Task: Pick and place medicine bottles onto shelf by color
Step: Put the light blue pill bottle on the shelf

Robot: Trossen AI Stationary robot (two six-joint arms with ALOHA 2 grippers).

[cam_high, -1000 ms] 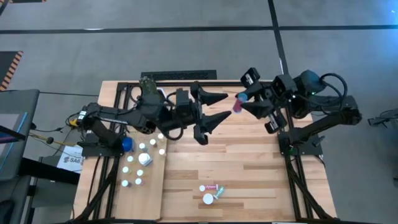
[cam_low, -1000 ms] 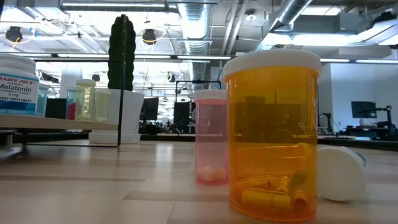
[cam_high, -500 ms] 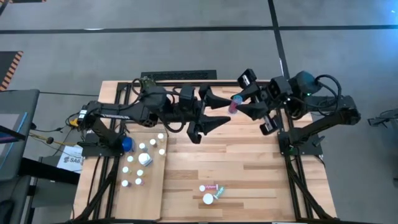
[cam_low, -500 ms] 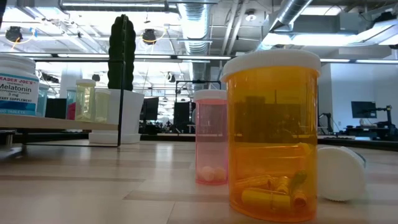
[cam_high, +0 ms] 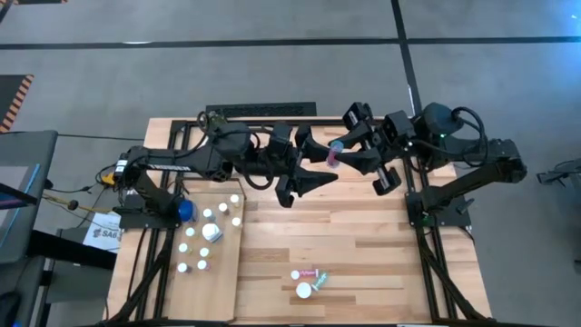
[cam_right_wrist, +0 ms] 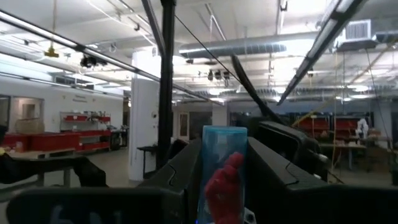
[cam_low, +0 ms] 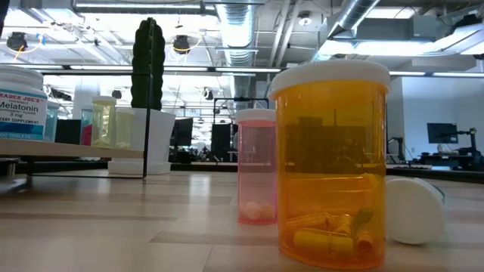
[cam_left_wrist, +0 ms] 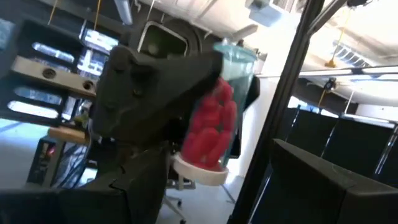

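My right gripper holds a clear bottle with pink contents high above the table's far middle; the right wrist view shows the bottle between its fingers. My left gripper is open and faces it from the left, one fingertip on either side of the bottle, touching nothing. The left wrist view shows the bottle with its white cap at the lower end. The pale shelf lies at the left with several white-capped bottles standing on it. My right gripper pinches the bottle's body between its two fingers. The fingers come from the table's right, slanting a little upward. One end of the bottle sticks out past the fingertips. It is lifted clear of the table.
Near the front edge stand an amber bottle and a pink one, with a white-capped bottle lying on its side beside them; the high view shows this group. A white pot with a cactus stands behind the shelf.
My left gripper has shifted slightly toward the table's front and has rolled about its own axis; its open fingers now flank the bottle. The bottle in my right gripper has shifted slightly toward the left gripper.
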